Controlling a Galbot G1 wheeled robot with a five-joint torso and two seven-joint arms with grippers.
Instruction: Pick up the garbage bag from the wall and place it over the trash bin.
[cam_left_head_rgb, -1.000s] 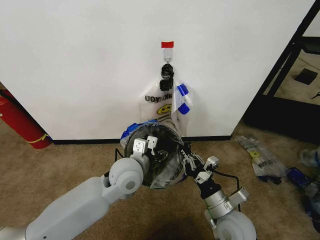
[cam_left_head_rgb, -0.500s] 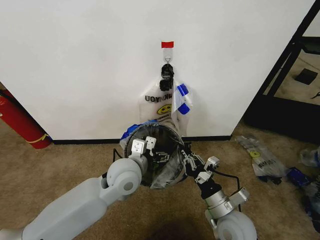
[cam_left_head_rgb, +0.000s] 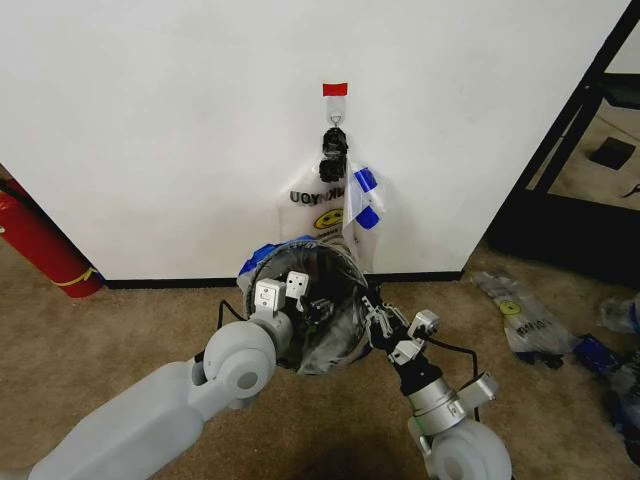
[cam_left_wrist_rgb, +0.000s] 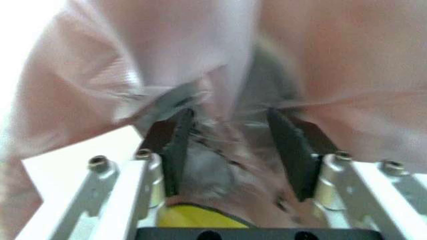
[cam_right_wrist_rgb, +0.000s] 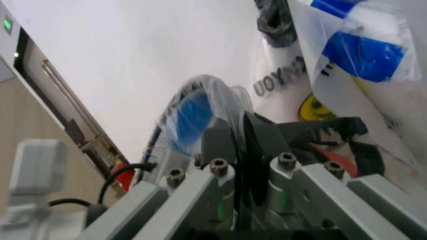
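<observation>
The trash bin (cam_left_head_rgb: 342, 264) stands on the carpet against the wall (cam_left_head_rgb: 160, 120). The garbage bag (cam_left_head_rgb: 264, 261), translucent with blue patches, is draped over the bin's rim and hangs into it. My left gripper (cam_left_head_rgb: 281, 290) reaches into the bin's mouth from the near left. In the left wrist view this gripper (cam_left_wrist_rgb: 233, 150) is open, with loose bag film (cam_left_wrist_rgb: 200, 45) lying around and between its fingers. At the bin's right rim my right gripper (cam_left_head_rgb: 375, 320) is shut on the bag's edge. The right wrist view shows that gripper (cam_right_wrist_rgb: 240, 137) pinching the plastic beside a blue patch (cam_right_wrist_rgb: 197, 110).
Other smiley bags (cam_left_head_rgb: 335, 205) hang from the metal hook (cam_left_head_rgb: 333, 128) under a red tape strip (cam_left_head_rgb: 334, 89), right behind the bin. A red fire extinguisher (cam_left_head_rgb: 40, 245) leans at the left. More bags (cam_left_head_rgb: 525, 320) lie on the floor at the right, near a black frame (cam_left_head_rgb: 585, 150).
My left gripper has shifted slightly left inside the bin's mouth and its arm has drawn back. The right gripper has held its place on the rim.
</observation>
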